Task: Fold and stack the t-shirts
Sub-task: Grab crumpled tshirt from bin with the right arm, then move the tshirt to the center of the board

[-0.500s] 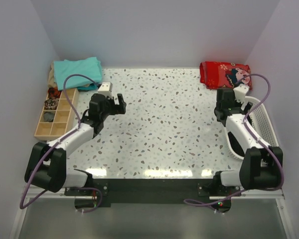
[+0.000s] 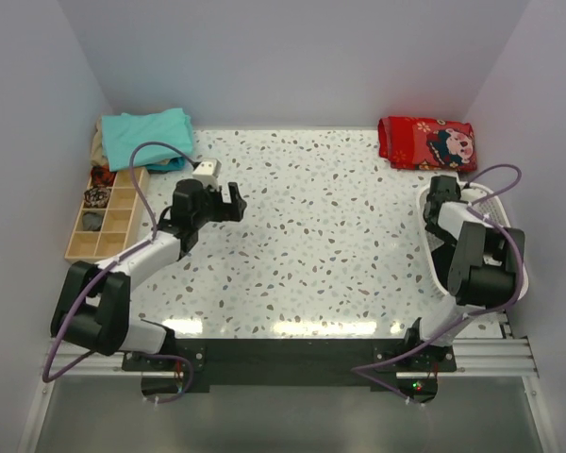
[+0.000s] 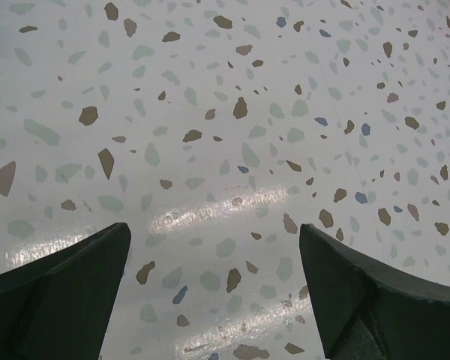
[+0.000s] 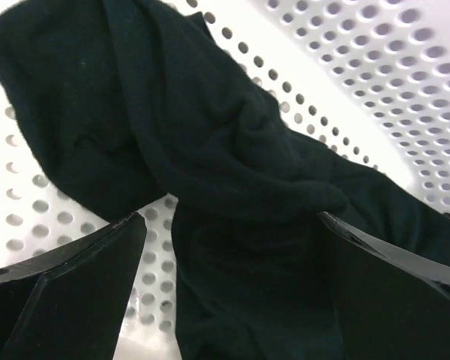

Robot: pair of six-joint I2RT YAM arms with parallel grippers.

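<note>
swinging to 3 o'clock, the right gripper [image 4: 231,219] now hangs spread over the black tee [image 4: 232,142] in the basket [image 4: 405,67], probably grabbing next; left gripper [image 3: 214,234] spread too.

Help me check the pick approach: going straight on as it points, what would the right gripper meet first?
Most likely the crumpled black t-shirt in the white perforated basket; the open right gripper points straight at it, though how near is unclear.
</note>
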